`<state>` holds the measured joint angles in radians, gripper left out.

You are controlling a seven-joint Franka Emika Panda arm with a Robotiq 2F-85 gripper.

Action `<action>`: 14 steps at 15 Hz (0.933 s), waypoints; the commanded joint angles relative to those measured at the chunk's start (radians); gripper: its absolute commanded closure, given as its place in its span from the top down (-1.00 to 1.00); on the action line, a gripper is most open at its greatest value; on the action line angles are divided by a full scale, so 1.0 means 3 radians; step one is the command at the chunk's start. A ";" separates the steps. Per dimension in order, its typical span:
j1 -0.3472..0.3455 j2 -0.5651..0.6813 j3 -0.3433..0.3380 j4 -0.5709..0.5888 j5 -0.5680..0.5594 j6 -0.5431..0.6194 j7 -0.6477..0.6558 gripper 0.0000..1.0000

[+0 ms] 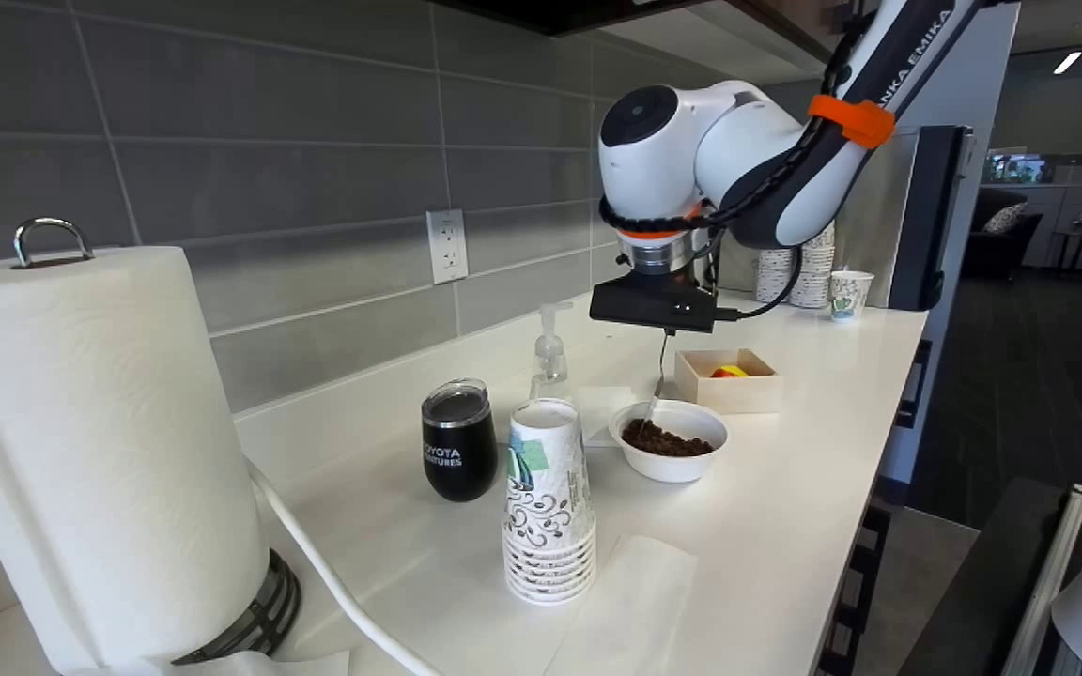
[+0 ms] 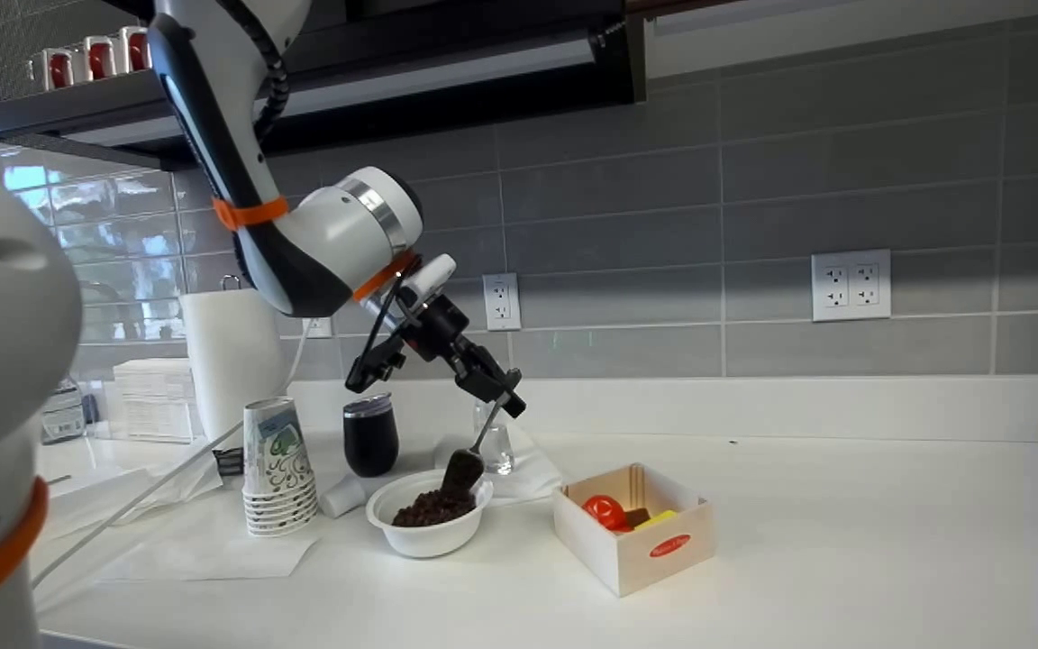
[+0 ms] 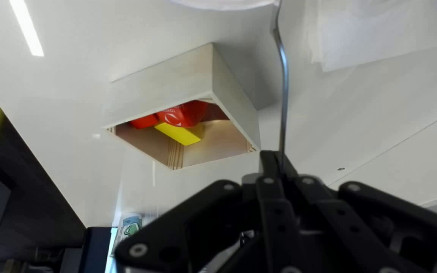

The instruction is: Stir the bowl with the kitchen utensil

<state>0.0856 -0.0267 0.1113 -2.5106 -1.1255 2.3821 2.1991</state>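
Observation:
The white bowl point(image 1: 671, 468) holds dark brown crumbly contents and stands upright on the counter; it shows in both exterior views point(image 2: 429, 542). Only its rim edge point(image 3: 222, 3) shows at the top of the wrist view. My gripper point(image 2: 508, 397) is above the bowl, shut on the handle end of the kitchen utensil point(image 2: 463, 470). The utensil slants down into the bowl, its dark, wide head at the contents on one side; the head's lower end is hidden. In the wrist view the thin metal handle point(image 3: 285, 83) rises from between the closed fingertips point(image 3: 279, 163).
A wooden box point(image 2: 587, 545) with red and yellow things stands beside the bowl. A stack of paper cups point(image 1: 548, 507), a black mug point(image 1: 459, 446) and a clear pump bottle point(image 1: 549, 357) are close by. A paper towel roll point(image 1: 100, 451) and a wall lie beyond.

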 commanded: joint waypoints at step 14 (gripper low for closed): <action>-0.0006 -0.0056 -0.0067 -0.0054 0.0870 0.0048 -0.0716 -0.99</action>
<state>0.0832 -0.0208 0.0931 -2.5159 -0.9313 2.4233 2.0481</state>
